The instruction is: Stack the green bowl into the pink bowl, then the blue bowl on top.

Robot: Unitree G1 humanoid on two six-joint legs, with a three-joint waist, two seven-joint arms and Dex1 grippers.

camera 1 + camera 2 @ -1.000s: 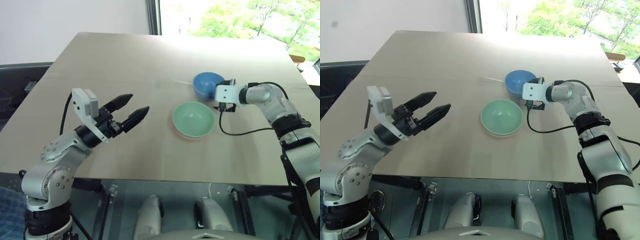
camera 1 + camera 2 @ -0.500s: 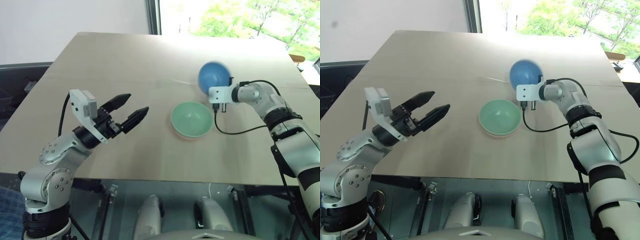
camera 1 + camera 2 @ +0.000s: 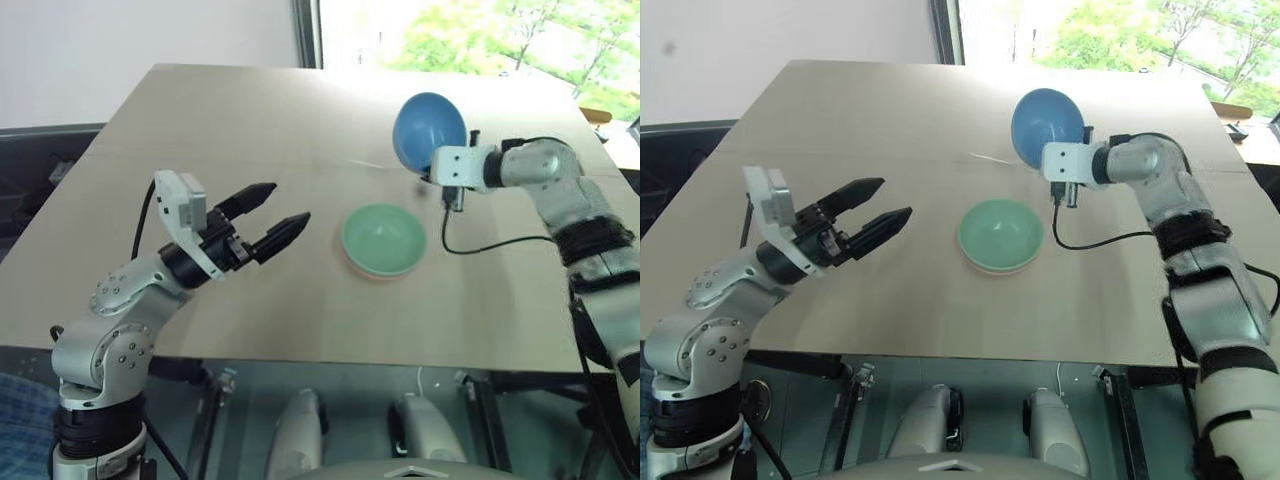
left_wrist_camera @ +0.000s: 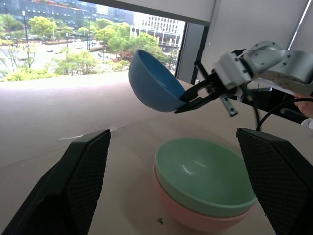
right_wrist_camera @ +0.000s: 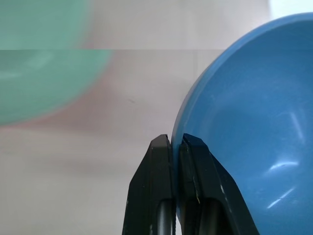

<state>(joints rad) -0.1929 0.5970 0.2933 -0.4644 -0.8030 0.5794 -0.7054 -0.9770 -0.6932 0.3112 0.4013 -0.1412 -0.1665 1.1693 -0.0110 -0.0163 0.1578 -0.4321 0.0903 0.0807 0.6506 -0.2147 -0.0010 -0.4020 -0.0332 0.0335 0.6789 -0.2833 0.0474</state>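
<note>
The green bowl point(image 3: 383, 238) sits nested in the pink bowl point(image 4: 195, 219) near the middle of the table, the pink one showing as a thin edge under it. Above and behind this pair, the blue bowl point(image 3: 430, 130) hangs in the air, tipped on its side. My right gripper point(image 3: 430, 173) is shut on its rim, one finger inside and one outside point(image 5: 173, 141). My left gripper point(image 3: 287, 203) hovers open and holds nothing, to the left of the stacked bowls and pointing toward them.
The wooden table point(image 3: 250, 120) stretches wide around the bowls. A black cable point(image 3: 490, 243) loops from my right wrist over the table just right of the stacked bowls. A window lies beyond the far edge.
My right gripper closed on the blue bowl's rim and lifted it off the table, tipping it on edge. The left gripper stayed where it was, open.
</note>
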